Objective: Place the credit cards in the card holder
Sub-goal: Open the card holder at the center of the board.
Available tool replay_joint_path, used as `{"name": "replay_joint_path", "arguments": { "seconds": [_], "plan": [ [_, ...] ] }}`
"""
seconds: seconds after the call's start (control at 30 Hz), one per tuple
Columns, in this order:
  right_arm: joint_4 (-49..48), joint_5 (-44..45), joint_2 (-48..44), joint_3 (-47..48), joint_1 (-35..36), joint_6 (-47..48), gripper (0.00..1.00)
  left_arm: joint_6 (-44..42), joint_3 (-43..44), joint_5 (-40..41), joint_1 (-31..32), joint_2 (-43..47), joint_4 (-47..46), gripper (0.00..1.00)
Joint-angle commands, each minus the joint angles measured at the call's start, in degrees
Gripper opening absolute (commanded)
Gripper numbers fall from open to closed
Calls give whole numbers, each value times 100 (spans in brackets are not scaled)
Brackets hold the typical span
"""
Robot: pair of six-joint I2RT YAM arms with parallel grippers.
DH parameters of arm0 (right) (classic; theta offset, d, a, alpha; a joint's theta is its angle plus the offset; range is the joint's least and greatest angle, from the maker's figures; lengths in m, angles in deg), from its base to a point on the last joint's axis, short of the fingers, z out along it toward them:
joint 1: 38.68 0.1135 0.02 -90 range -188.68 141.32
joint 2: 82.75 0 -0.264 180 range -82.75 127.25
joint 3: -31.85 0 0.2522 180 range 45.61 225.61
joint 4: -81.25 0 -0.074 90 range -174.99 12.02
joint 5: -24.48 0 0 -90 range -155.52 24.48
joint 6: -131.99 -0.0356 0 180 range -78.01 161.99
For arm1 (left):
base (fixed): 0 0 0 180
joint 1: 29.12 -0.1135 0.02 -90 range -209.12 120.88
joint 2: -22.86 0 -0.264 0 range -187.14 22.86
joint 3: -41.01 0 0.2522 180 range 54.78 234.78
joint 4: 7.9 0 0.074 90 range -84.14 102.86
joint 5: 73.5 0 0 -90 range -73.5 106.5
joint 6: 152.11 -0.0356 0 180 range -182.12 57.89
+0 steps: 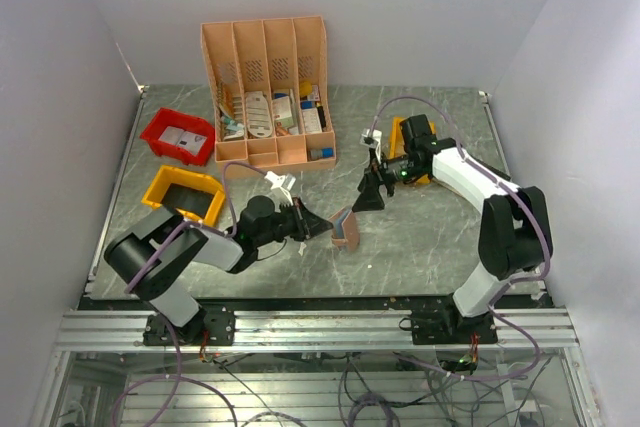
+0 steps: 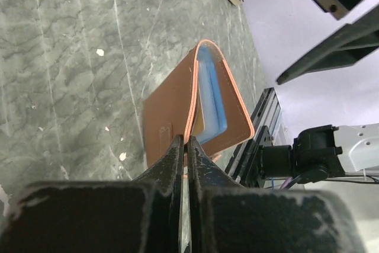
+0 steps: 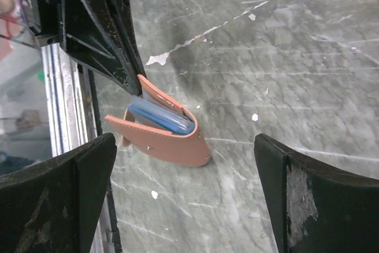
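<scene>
Tan holder (image 2: 169, 119), one flap pinched in my left pincer (image 2: 186, 146), contains bluish clear plastic sleeves. It sits below my spread right pincer (image 1: 366, 199). Insertion appears not yet done.

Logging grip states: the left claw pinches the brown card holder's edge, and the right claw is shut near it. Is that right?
Not quite. The right claw is wide open, not shut; the right wrist view shows its fingers far apart. The left claw does pinch the edge of the card holder, with the right claw near it.
</scene>
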Motion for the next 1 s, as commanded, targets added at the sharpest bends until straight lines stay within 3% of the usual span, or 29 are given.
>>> {"name": "replay_joint_path", "arguments": {
  "seconds": [0.0,0.3,0.47,0.63,0.8,0.97],
  "plan": [
    [-823,275,-539,-338,-17,-249,100,88,188,-218,-43,-258,-606,7],
    [-1153,651,-836,-536,429,-411,100,215,138,367,37,373,-208,7],
    [-1020,1050,-988,-386,622,-585,100,85,288,759,221,894,476,7],
    [-995,1524,-1208,-426,756,-946,100,-36,519,789,269,736,760,7],
    [-1274,1781,-1234,-741,653,-919,100,35,495,665,262,264,411,7],
    [-1206,1452,-1433,-815,65,-686,100,-57,298,759,88,338,865,7]
  ]
}}
